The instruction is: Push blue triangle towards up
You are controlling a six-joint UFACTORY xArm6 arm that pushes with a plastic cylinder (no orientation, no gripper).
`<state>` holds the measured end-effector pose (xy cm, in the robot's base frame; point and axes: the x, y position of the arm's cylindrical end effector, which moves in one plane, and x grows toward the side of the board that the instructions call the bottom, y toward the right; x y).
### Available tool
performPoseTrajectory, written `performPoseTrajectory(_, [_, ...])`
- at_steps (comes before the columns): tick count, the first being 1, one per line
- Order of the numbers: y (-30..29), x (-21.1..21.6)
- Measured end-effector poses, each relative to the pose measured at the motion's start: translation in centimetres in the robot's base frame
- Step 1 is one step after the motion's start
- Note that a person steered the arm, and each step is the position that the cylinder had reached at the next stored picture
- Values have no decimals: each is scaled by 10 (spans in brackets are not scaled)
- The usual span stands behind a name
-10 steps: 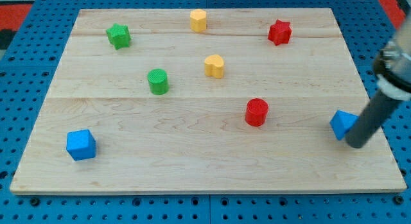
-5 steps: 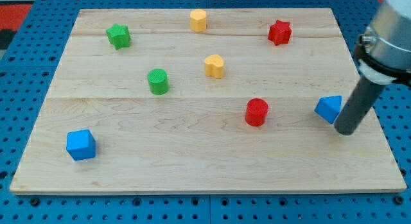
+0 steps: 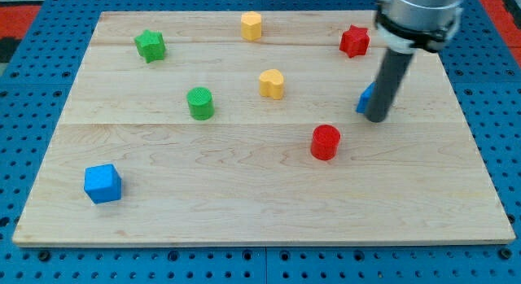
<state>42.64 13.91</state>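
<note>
In the camera view you have the blue triangle [image 3: 366, 98] on the board's [image 3: 244, 203] right half, below the red star [image 3: 354, 41] and up-right of the red cylinder [image 3: 326, 142]; the rod covers most of it. My tip [image 3: 376, 119] sits at its lower right, touching it as far as you can tell. There is no pincer here, only the rod. The blue cube [image 3: 102, 184] lies far off at lower left.
</note>
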Motion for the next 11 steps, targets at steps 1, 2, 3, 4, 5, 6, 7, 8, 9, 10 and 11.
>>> performPoseTrajectory(1, [-14, -27])
performPoseTrajectory(2, [-4, -35])
performPoseTrajectory(3, [4, -28])
performPoseTrajectory(4, [32, -22])
performPoseTrajectory(5, [54, -22])
performPoseTrajectory(6, [59, -10])
performPoseTrajectory(7, [77, 3])
performPoseTrajectory(8, [95, 1])
performPoseTrajectory(9, [84, -16])
performPoseTrajectory(10, [88, -34])
performPoseTrajectory(11, [76, -42])
